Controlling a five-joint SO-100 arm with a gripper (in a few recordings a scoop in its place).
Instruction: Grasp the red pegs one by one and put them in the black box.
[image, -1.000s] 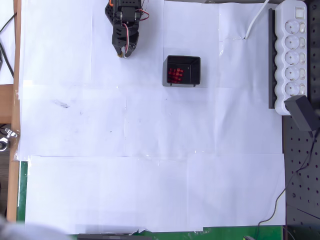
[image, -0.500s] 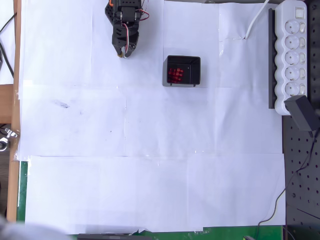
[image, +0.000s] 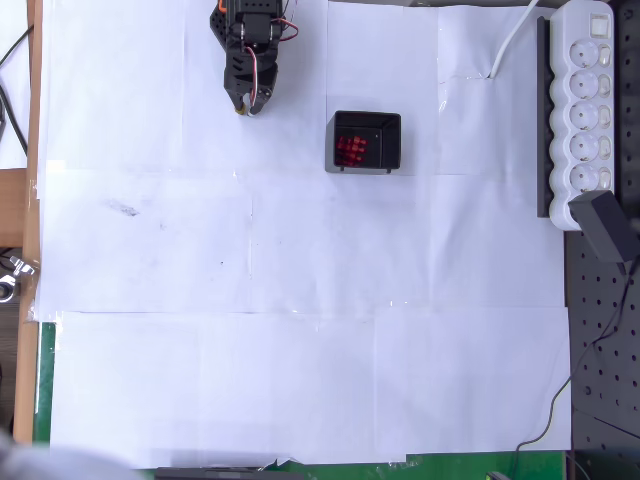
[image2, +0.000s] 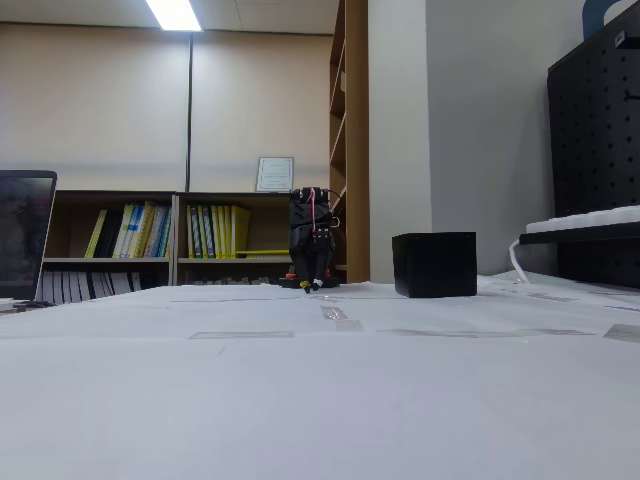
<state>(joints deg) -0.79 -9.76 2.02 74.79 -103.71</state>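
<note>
The red pegs (image: 351, 150) lie clustered inside the black box (image: 392, 130) on the paper-covered surface (image: 300, 300), none left outside, while the pincer (image: 245, 104), apparently closed and empty, hangs to its left.

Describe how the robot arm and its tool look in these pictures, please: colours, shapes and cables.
The arm is black and blocky, built of boxy motor housings. Thin red and white wires loop along its upper side in the overhead view, and an orange part shows at its top left edge. The tool is black too, tapering to two short fingers with a yellowish tip. In the fixed view, the arm is a dark upright block with red wires on top.
</note>
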